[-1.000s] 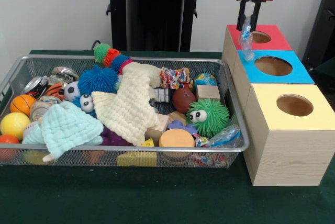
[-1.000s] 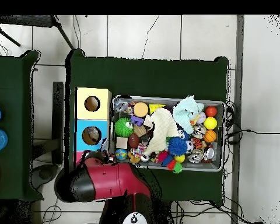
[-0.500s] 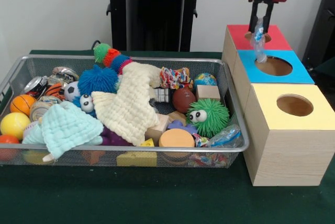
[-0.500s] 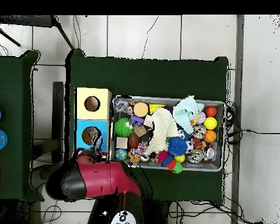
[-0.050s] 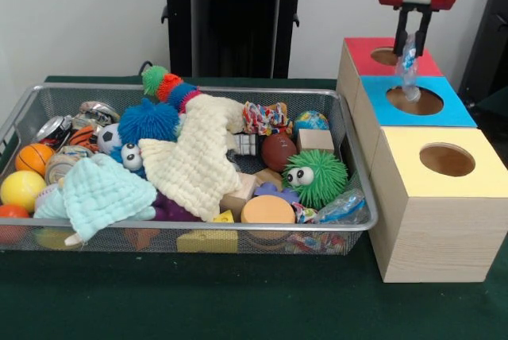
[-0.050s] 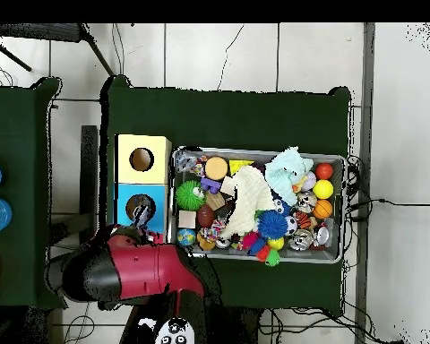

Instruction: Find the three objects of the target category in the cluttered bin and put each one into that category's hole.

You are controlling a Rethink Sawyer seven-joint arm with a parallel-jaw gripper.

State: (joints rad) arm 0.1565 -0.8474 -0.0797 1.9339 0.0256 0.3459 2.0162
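My gripper hangs above the blue-topped box, shut on a clear crinkly plastic bottle whose lower end dangles over that box's round hole. In the overhead view the bottle shows over the blue box's hole, with the red arm just below it. A red-topped box stands behind and a yellow-topped box in front, each with a hole. The wire bin at the left holds mixed toys; another clear bottle lies at its front right corner.
The bin holds a cream cloth, a mint cloth, a green googly-eyed ball, a blue spiky ball, small sports balls and wooden blocks. A black stand rises behind the table.
My gripper has carried the bottle rightwards in the front view, from beside the red box's hole to over the blue box's hole. The bin's contents have not moved.
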